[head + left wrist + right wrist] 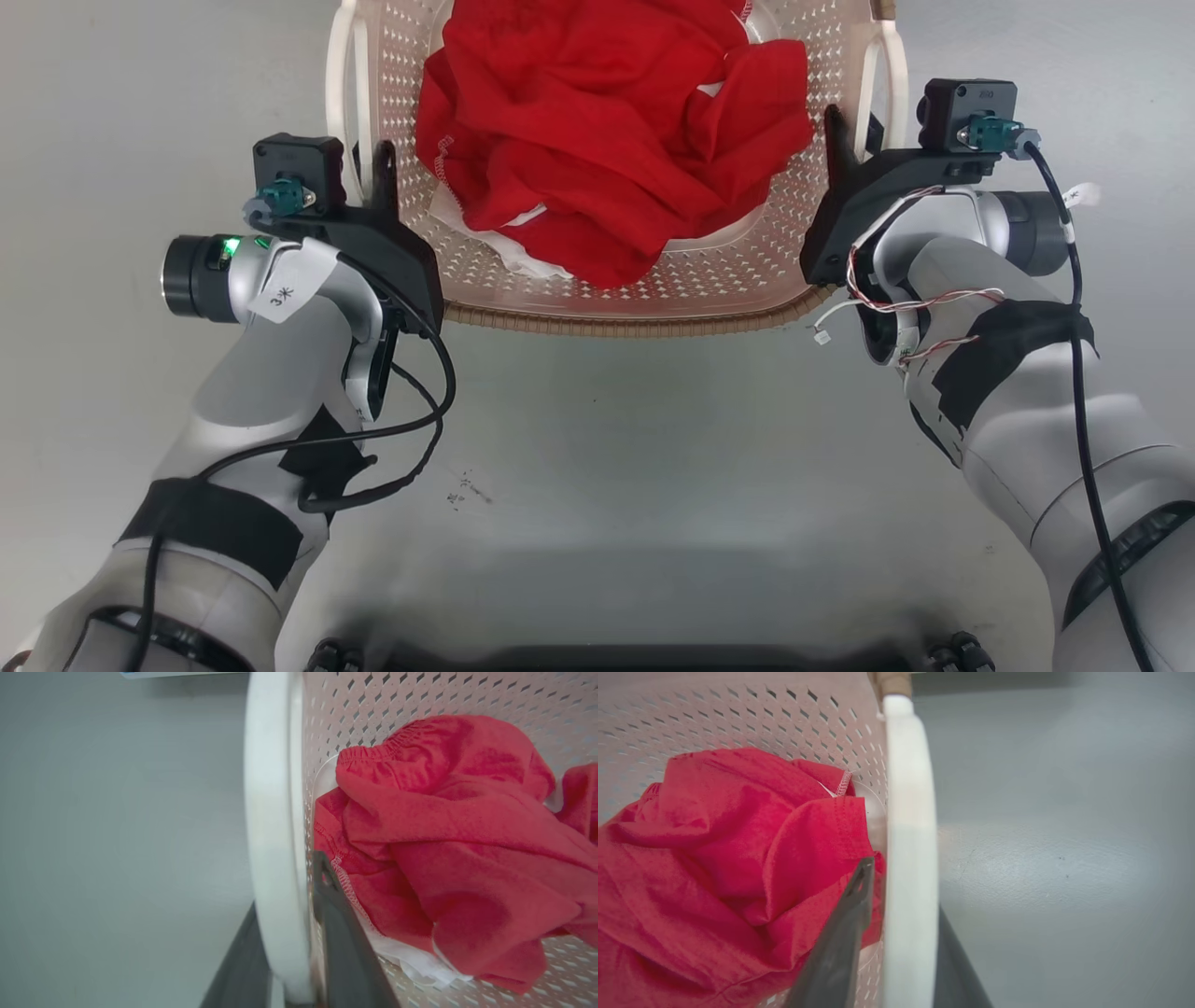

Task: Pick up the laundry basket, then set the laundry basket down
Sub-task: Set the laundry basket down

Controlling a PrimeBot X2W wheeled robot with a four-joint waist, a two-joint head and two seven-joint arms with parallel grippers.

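The laundry basket (485, 271) is pale pink and perforated, with a brown woven rim, and stands at the top middle of the head view with a red garment (607, 140) inside. My left gripper (369, 173) straddles its white left handle (341, 84). In the left wrist view, the left gripper's (285, 886) dark fingers are opening around that handle (271, 812). My right gripper (851, 135) is opening around the right handle (892, 75) in the same way. The right wrist view shows the right gripper (903, 886) with one finger on each side of the handle (908, 788).
Plain grey table top (597, 448) surrounds the basket on all sides. A white cloth (523, 257) peeks out under the red garment. My own dark base (635, 658) lines the bottom edge of the head view.
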